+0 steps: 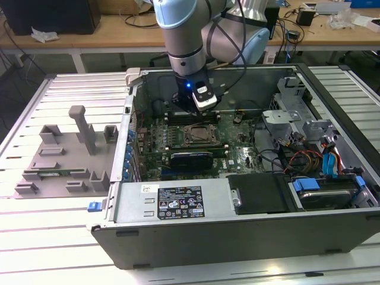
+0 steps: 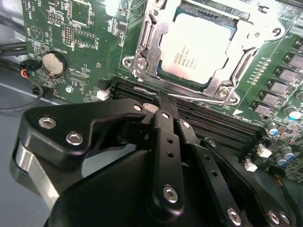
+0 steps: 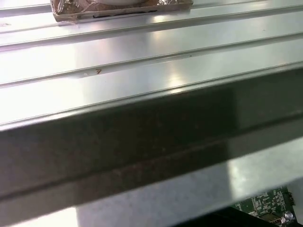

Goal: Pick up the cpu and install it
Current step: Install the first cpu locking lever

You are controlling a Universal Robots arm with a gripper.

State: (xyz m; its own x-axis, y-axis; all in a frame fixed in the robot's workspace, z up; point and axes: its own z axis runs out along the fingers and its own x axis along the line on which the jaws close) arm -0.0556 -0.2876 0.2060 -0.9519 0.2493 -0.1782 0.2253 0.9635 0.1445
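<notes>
On the exterior view's left, a grey tray (image 1: pixel 62 160) with upright blocks lies on the ribbed metal surface (image 1: pixel 35 237). To its right stands an open computer case (image 1: pixel 237 231), lying on its side with the motherboard (image 1: pixel 237 142) facing up. The arm (image 1: pixel 190 35) reaches down from above into the case, and the gripper (image 1: pixel 196 110) hangs just above the board, near the far edge of the socket (image 1: pixel 200 135), with a blue light glowing on the wrist. Further to the exterior view's right, inside the case, are a black cover (image 1: pixel 261 193), drive cages (image 1: pixel 297 107) and a bundle of red and blue cables (image 1: pixel 323 157).

In the second wrist view the cpu (image 2: pixel 199 52) sits seated in the metal-framed socket (image 2: pixel 142 61), its silvery top plate facing up, with the frame around it. A round coin battery (image 2: pixel 53 63) lies on the board to one side, and dark memory slots (image 2: pixel 208 118) run between the socket and the gripper (image 2: pixel 163 106). The black linkages (image 2: pixel 94 127) converge toward a narrow tip, so the jaws appear pressed together with nothing between them; the tip is near the socket's frame but apart from the cpu.

The first wrist view shows the ribbed surface (image 3: pixel 142 52), the dark case wall (image 3: pixel 142 142) and a corner of green board (image 3: pixel 265 203).
</notes>
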